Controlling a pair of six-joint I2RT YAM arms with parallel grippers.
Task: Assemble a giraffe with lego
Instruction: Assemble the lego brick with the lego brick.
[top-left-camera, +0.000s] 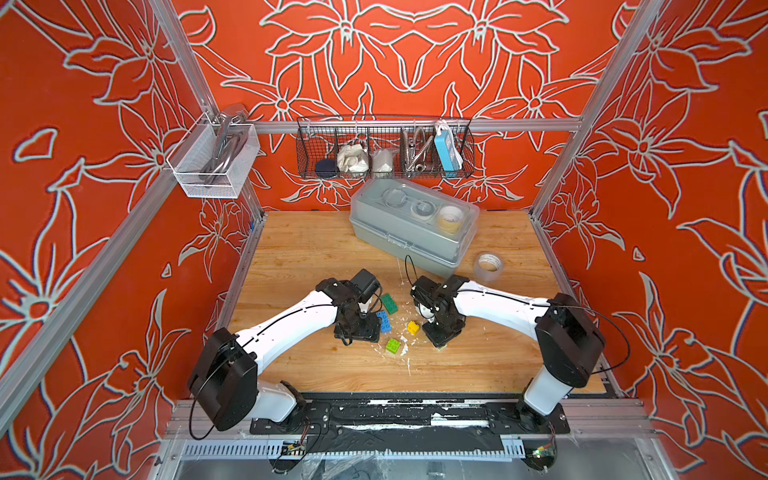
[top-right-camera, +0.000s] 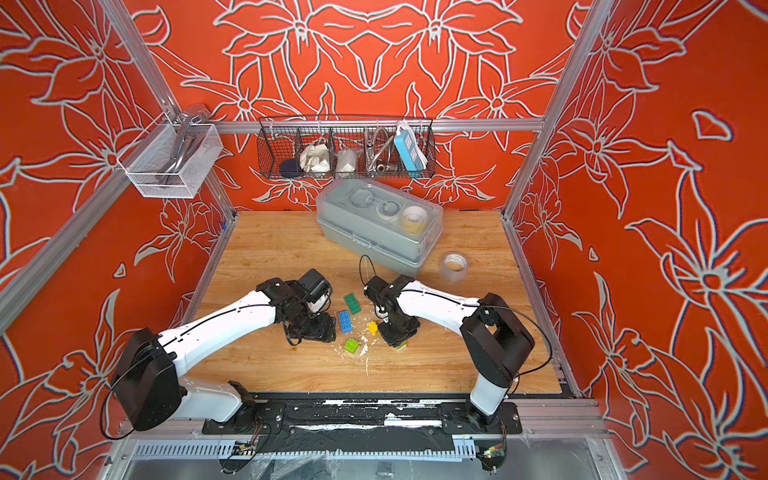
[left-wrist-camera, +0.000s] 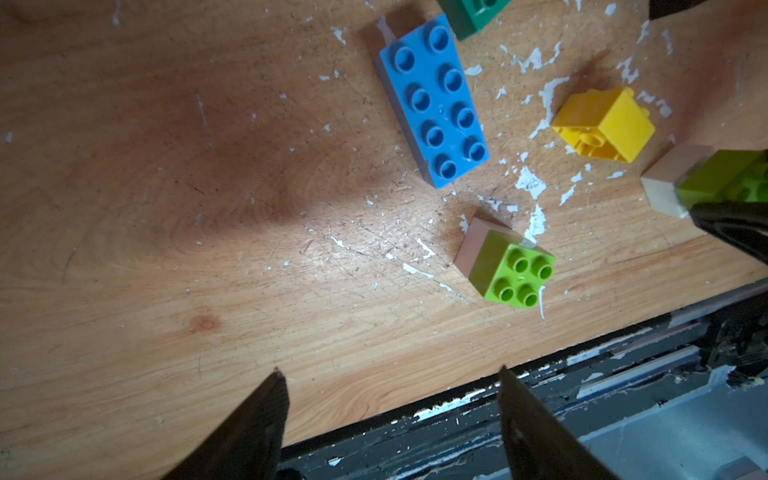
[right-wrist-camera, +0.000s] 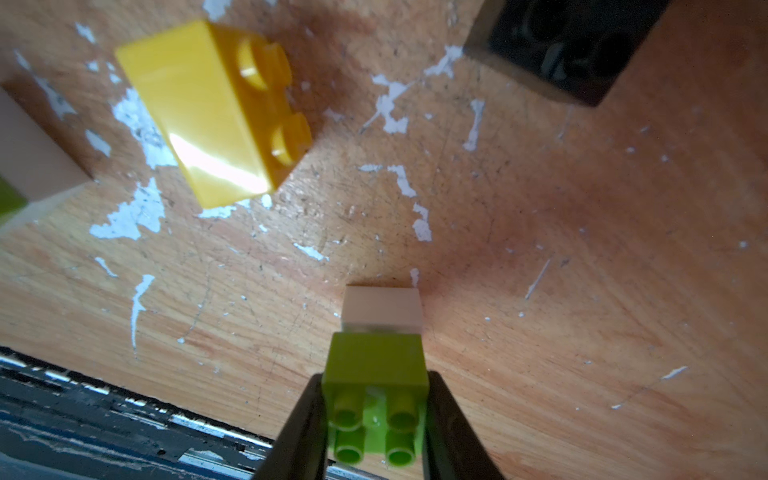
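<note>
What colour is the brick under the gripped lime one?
The brick is white; right wrist view shows it best.

Both the left arm (top-left-camera: 291, 322) and right arm (top-left-camera: 496, 301) have white shells, black joints, thin black cables, black jaws.

A wooden worktop (top-left-camera: 316, 257), its pale grain scratched and dotted with white flecks (left-wrist-camera: 530, 183), carries smooth moulded plastic: a yellow brick (right-wrist-camera: 208, 112) glossy enough to throw a glare, a blue brick (left-wrist-camera: 432, 99) of duller sheen, and a lime brick (right-wrist-camera: 376, 361) on a matt white brick (right-wrist-camera: 382, 305). Near the far edge stand a grey plastic box (top-left-camera: 411, 245) with a translucent lid (top-left-camera: 415, 199) and a shiny clear tape roll (top-left-camera: 489, 267). Above the far edge, a black wire basket (top-left-camera: 384, 149) hangs on a brushed metal rail (top-left-camera: 519, 124).
</note>
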